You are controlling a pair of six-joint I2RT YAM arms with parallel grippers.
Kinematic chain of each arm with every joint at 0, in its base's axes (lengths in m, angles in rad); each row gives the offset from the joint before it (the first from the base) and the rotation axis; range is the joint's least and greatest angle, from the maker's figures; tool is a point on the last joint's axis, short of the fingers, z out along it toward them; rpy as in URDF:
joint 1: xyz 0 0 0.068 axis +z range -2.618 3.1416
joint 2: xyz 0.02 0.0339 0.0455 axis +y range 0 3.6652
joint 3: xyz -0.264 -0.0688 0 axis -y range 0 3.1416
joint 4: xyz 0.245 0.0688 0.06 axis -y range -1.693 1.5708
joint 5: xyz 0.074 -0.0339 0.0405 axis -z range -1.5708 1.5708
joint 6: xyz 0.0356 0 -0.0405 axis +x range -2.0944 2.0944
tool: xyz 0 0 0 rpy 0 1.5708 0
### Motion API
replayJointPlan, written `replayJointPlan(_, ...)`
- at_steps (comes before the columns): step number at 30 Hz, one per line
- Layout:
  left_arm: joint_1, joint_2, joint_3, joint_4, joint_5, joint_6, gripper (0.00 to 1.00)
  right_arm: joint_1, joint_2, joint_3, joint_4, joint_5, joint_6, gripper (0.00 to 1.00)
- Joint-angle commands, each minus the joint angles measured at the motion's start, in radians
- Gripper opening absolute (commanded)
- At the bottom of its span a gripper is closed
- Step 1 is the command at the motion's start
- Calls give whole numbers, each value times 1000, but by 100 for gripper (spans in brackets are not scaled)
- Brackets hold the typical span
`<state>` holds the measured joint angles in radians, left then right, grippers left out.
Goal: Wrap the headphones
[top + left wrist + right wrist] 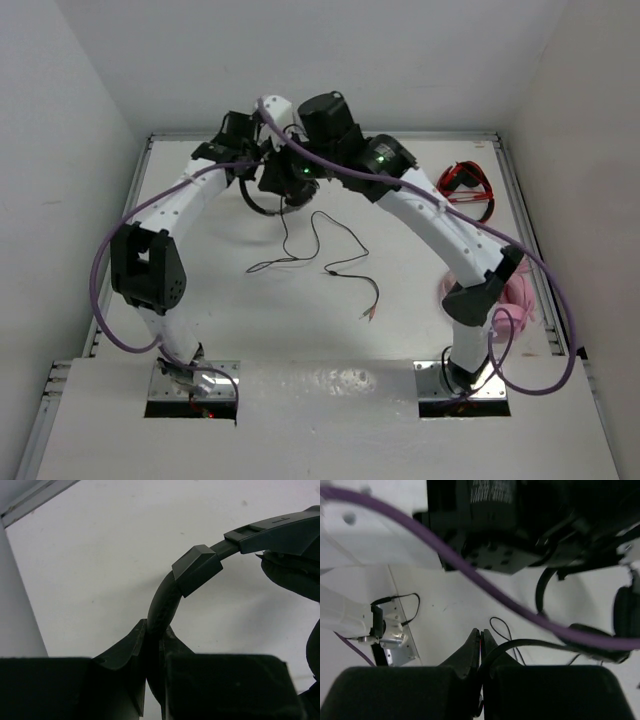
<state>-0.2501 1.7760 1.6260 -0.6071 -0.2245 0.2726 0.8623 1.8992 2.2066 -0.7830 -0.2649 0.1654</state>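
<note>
The black headphones (268,190) hang above the back middle of the table, held between both arms. My left gripper (258,168) is shut on the headband (165,600), just below its slider block (197,570); an earcup (295,575) shows at the right edge. My right gripper (300,182) is shut, with a thin black strand (535,644) coming out between its fingers (470,650) towards the earcup (592,642); it looks like the headphones' cable. The rest of the cable (330,262) trails loose over the table, ending in plugs (370,313).
A red headset (466,181) lies at the back right. A pink headset (522,300) lies at the right edge, partly behind the right arm. Purple arm cables (470,575) loop close to both grippers. White walls enclose the table.
</note>
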Motion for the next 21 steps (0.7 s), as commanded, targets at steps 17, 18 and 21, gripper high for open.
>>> replayJointPlan(17,80,25,305,-167,385,-94,0,-206,-377,-444,-16,205,-155,0)
replayJointPlan(18,80,17,301,-163,393,-133,0,-206,-403,-547,26,194,-155,0)
replayJointPlan(21,80,-10,290,-155,402,-216,0,-204,-468,-712,180,156,-136,0)
